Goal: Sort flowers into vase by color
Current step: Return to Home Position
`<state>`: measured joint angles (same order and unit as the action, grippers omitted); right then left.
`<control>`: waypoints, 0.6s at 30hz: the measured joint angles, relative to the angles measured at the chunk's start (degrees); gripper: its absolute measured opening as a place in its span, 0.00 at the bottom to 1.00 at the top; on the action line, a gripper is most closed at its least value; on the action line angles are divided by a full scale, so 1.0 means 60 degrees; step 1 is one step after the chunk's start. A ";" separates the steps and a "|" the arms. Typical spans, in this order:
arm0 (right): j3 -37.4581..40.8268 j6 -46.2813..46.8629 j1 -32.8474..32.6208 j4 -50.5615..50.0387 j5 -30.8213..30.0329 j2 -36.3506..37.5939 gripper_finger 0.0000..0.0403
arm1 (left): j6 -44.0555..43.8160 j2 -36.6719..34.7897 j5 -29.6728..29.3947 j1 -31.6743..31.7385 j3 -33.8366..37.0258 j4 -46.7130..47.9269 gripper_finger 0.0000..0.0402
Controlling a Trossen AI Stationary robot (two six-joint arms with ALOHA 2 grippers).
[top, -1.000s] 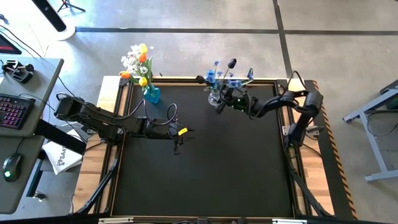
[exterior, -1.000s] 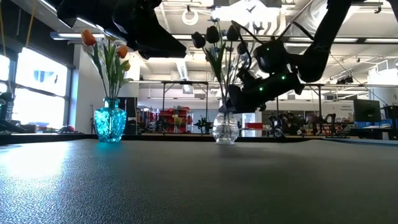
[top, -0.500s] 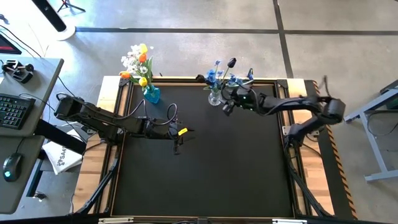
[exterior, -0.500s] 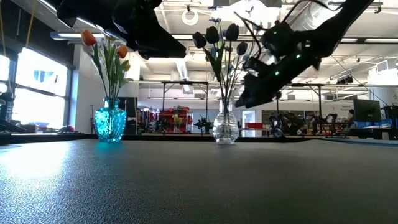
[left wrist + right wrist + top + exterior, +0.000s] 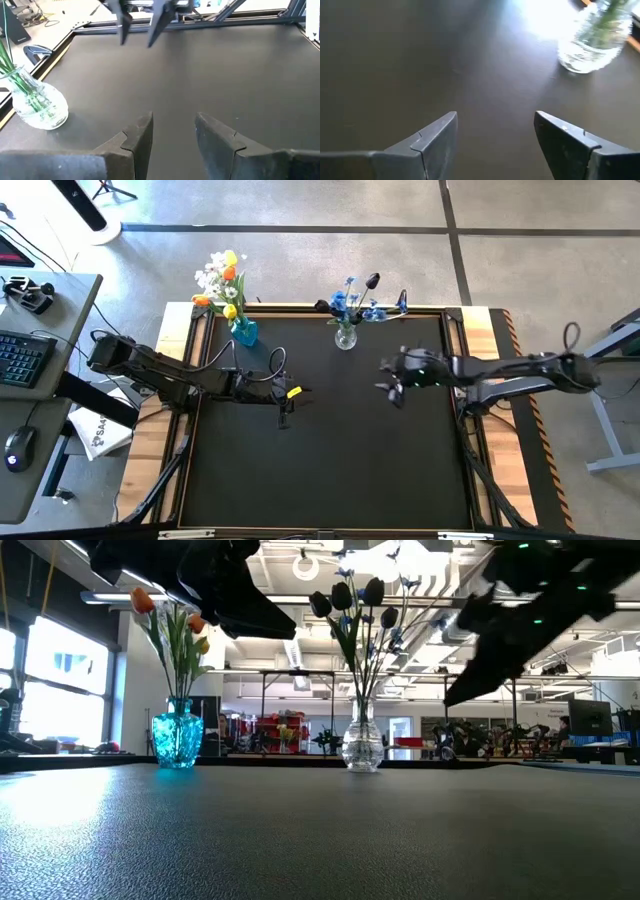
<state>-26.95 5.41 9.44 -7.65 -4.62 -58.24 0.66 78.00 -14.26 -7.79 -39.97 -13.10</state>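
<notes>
The right claw (image 5: 391, 387) is hanging wide open and empty above the black bench (image 5: 330, 470), near the clear glass vase (image 5: 345, 337). Homing well, I judge, is calling for a pull-back that stays clear of the stems. The left claw (image 5: 284, 418) is waiting part open, holding nothing. The clear vase is carrying blue sprays and dark tulips (image 5: 355, 295); the turquoise glass vase (image 5: 243, 332) is carrying white, orange and yellow flowers (image 5: 224, 278).

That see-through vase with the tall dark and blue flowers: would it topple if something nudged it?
Probably tippy: the clear vase is short with a small base, while its flowers rise far above it, so a push on the stems would likely topple it. It looks like glass, so it is probably fragile, and slippery to grip.
</notes>
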 joint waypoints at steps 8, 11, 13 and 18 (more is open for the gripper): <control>0.2629 0.1180 -0.0200 0.1596 0.1863 0.3823 0.56 | -0.0002 0.0000 -0.0004 0.0000 0.0000 -0.0037 0.34; 0.3443 0.1898 -0.0202 0.2077 0.2558 0.5087 0.54 | -0.0002 0.0000 -0.0005 0.0000 0.0000 -0.0113 0.34; 0.3886 0.2248 -0.0202 0.2306 0.2812 0.5796 0.52 | -0.0002 0.0000 -0.0007 0.0000 0.0000 -0.0141 0.34; 0.4395 0.2597 -0.0226 0.2205 0.2915 0.7080 0.51 | -0.0002 0.0000 -0.0007 0.0000 0.0000 -0.0158 0.34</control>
<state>-0.58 21.00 8.08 5.58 12.87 -15.76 0.64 78.00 -14.31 -7.79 -39.97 -14.04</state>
